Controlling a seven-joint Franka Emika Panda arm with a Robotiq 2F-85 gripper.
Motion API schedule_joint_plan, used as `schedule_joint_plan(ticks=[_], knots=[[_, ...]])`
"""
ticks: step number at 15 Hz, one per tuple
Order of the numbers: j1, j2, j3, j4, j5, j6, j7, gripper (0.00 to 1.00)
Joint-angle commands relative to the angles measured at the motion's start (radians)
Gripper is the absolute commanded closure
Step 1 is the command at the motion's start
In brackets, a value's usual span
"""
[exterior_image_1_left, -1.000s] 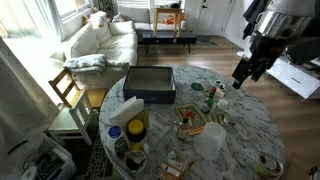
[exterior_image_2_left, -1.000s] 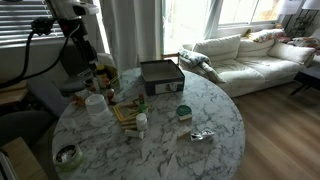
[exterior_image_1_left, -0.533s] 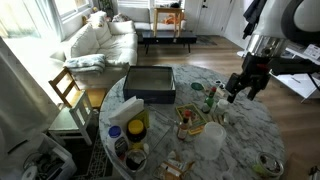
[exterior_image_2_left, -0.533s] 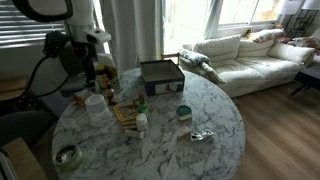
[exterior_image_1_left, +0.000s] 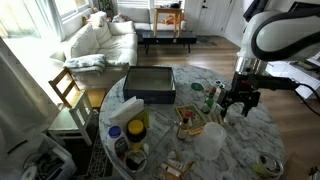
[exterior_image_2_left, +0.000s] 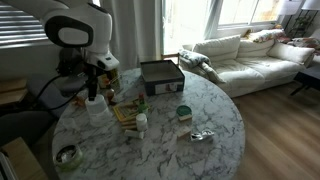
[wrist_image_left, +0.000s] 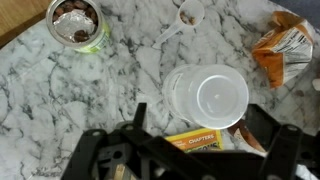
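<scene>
Gripper (exterior_image_1_left: 238, 109), jaws spread, is poised directly over the upturned white cup (wrist_image_left: 207, 97) on the table (wrist_image_left: 130, 70).

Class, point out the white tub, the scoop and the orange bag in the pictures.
White tub (wrist_image_left: 208, 98): wrist view, middle of its base.
Scoop (wrist_image_left: 189, 13): wrist view, its bowl.
Orange bag (wrist_image_left: 284, 48): wrist view, its front.

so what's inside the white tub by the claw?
The white tub is upside down, so the inside is covered. Nothing can be made out through the cloudy wall.
</scene>
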Motion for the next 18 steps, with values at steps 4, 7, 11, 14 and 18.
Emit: schedule_joint_plan(ticks=[4, 7, 11, 14, 18], knots=[[-0.015, 0.04, -0.034, 0.025, 0.095, -0.026, 0.026, 0.0], [-0.026, 0.096, -0.06, 0.038, 0.188, -0.054, 0.026, 0.0], [-0.04, 0.177, -0.082, 0.054, 0.301, -0.114, 0.041, 0.0], [-0.044, 0.235, -0.082, 0.065, 0.4, -0.134, 0.041, 0.0], [-0.052, 0.303, -0.087, 0.081, 0.485, -0.147, 0.041, 0.0]])
